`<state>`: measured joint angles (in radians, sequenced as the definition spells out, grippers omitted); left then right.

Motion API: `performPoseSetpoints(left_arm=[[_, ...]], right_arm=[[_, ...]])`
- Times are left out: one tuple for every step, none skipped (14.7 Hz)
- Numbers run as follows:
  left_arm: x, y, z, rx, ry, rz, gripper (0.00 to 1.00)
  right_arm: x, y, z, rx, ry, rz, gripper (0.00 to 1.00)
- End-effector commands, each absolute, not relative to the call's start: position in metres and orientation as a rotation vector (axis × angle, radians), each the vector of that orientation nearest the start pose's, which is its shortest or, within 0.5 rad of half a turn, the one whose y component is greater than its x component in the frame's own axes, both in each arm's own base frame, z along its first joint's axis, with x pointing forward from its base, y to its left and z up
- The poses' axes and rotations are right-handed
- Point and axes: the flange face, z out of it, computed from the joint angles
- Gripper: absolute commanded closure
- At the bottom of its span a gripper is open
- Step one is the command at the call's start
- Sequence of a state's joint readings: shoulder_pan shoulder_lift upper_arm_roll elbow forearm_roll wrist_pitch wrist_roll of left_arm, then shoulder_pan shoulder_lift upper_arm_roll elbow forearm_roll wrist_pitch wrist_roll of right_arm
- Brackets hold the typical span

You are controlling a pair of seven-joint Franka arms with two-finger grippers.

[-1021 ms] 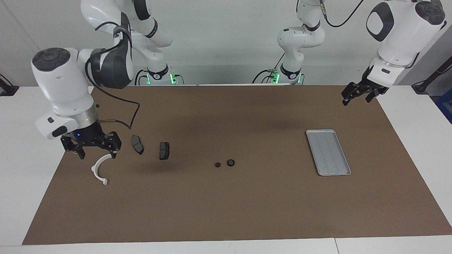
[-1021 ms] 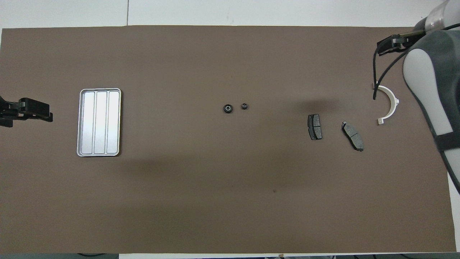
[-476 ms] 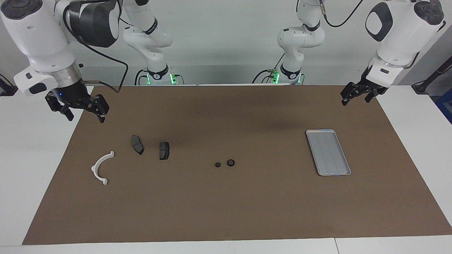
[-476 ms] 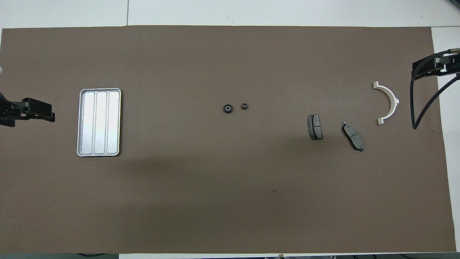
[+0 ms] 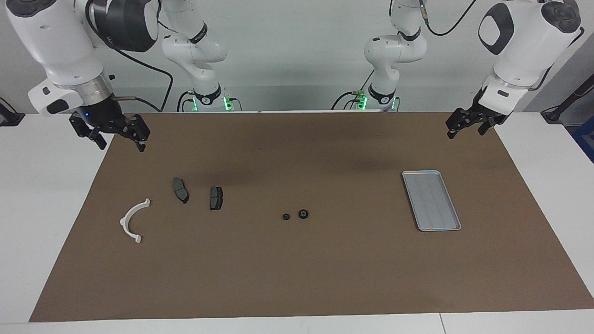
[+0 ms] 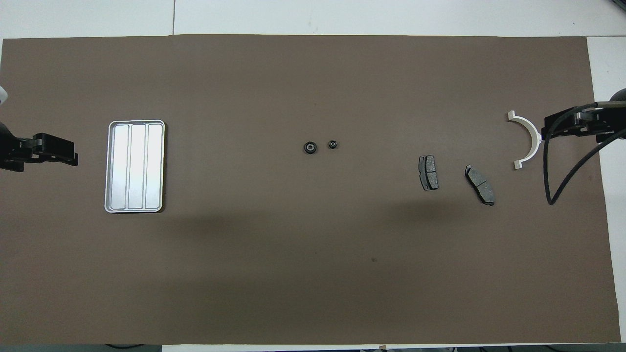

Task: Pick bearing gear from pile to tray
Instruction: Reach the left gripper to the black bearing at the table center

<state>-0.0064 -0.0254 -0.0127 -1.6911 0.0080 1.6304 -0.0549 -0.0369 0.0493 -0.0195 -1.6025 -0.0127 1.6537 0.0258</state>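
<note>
Bearing gear (image 5: 303, 214), facing view: it lies mid-desk at about six o'clock beside a smaller black piece (image 5: 286, 216), tray (image 5: 431, 200) at three o'clock. Right end effector (image 5: 116, 134), spread and empty, has risen from the white half-ring bracket (image 5: 132, 221); left end effector (image 5: 468, 124) waits, apparently spread.

Overhead view: the twin round parts (image 6: 320, 146) invite picking the wrong one, or a tiny gear slipping.
</note>
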Motion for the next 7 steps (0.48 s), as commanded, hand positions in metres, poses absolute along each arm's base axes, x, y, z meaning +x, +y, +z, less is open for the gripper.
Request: performPoseSetpoints(left_arm=[[0.547, -0.027, 0.594, -3.179, -0.107, 0.0, 0.0], [0.548, -0.037, 0.59, -3.188, -0.172, -0.011, 0.0], [0.551, -0.059, 0.583, -3.188, -0.193, -0.004, 0.0], [0.554, -0.076, 0.578, -3.185, -0.248, -0.005, 0.0], [0.561, -0.094, 0.563, -3.177, -0.313, 0.026, 0.0], [0.567, -0.12, 0.551, -3.182, -0.358, 0.038, 0.0], [0.576, -0.142, 0.538, -3.193, -0.418, 0.049, 0.0]], right_arm=[[0.562, -0.035, 0.585, -3.127, 0.163, -0.022, 0.0], [0.56, -0.035, 0.584, -3.127, 0.163, -0.017, 0.0], [0.557, -0.035, 0.581, -3.127, 0.163, -0.012, 0.0], [0.557, -0.035, 0.581, -3.127, 0.163, -0.012, 0.0], [0.557, -0.035, 0.58, -3.127, 0.163, -0.01, 0.0], [0.556, -0.036, 0.581, -3.127, 0.165, -0.012, 0.0], [0.556, -0.037, 0.58, -3.127, 0.165, -0.01, 0.0]])
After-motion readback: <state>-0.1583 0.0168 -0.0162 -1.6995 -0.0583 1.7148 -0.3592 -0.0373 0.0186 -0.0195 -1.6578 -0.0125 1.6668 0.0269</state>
